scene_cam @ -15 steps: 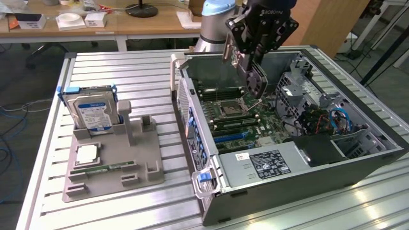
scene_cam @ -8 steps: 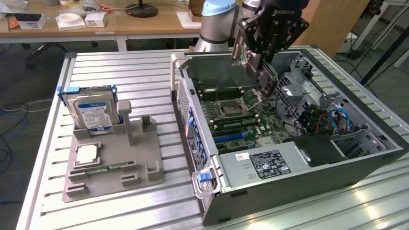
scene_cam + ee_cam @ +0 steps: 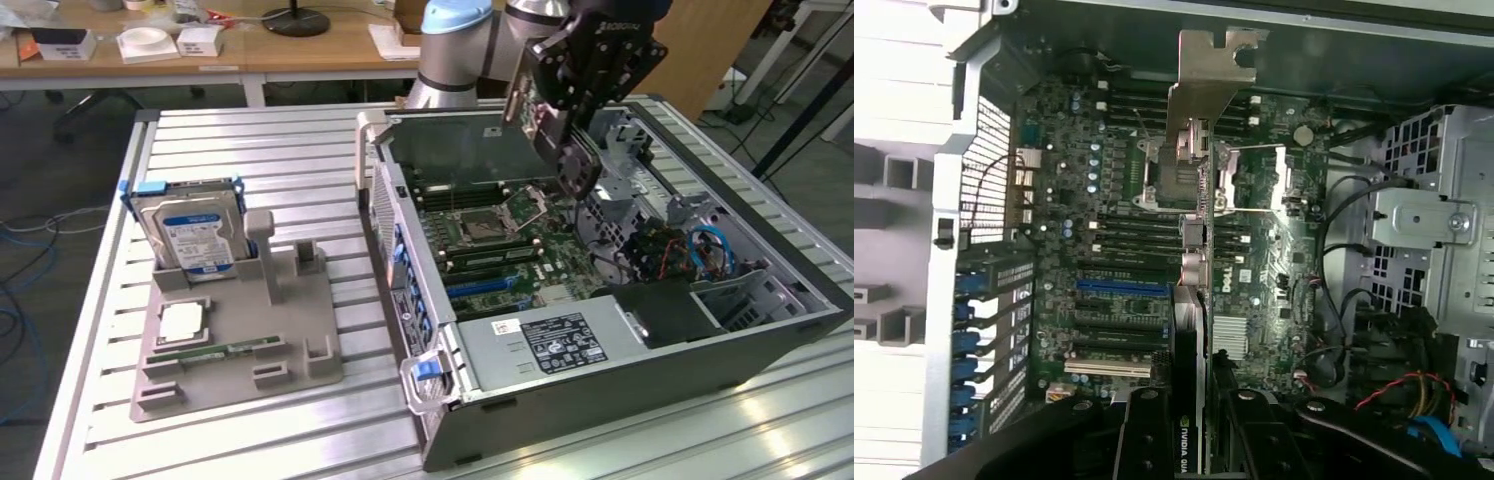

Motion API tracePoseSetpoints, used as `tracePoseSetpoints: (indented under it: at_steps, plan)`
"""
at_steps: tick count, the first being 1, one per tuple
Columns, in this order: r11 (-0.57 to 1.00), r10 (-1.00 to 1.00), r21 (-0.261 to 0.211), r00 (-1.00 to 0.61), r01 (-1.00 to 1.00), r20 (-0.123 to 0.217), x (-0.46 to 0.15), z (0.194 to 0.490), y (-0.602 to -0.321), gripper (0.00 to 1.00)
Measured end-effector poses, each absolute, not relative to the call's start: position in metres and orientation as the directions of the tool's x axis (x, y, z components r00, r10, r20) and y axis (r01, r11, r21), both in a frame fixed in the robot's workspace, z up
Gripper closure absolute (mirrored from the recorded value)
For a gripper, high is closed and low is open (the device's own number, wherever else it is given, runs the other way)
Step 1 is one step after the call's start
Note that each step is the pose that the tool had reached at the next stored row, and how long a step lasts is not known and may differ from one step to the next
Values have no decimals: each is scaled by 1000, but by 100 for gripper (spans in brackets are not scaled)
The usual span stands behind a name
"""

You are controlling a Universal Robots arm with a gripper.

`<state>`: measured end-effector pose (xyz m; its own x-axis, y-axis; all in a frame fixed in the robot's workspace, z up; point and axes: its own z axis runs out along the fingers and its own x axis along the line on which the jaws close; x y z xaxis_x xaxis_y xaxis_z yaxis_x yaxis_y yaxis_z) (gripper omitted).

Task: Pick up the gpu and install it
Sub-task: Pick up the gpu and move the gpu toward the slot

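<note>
The gpu (image 3: 558, 150) is a thin dark card and hangs on edge above the open computer case (image 3: 641, 395), over the motherboard (image 3: 514, 250). My gripper (image 3: 567, 120) is shut on its upper edge. In the wrist view the gpu (image 3: 1192, 290) appears edge-on, its silver bracket (image 3: 1209, 75) at the far end, my gripper (image 3: 1194, 420) clamped on the near end. Under the card lie the motherboard (image 3: 1104, 200) and its expansion slots (image 3: 1119, 287); the card floats clear of them.
A grey fixture tray (image 3: 234, 385) at the exterior view's left holds a hard drive (image 3: 195, 235), a processor chip (image 3: 180, 320) and a green memory stick (image 3: 214, 352). Inside the case are a metal drive cage (image 3: 1434, 230), cables (image 3: 1394, 390) and the power supply (image 3: 561, 340).
</note>
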<state>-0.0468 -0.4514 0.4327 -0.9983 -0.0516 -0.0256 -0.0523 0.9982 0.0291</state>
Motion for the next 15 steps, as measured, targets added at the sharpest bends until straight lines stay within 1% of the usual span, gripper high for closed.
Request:
tracePoseSetpoints:
  at_steps: [4, 11, 15]
  plan:
    - [998, -50, 29, -998, -50, -26, -39, 433, -451, 74]
    - [1000, 10, 29, -1000, 9, -26, -39, 432, -448, 74]
    - [1000, 10, 29, -1000, 10, -26, -39, 432, -440, 74]
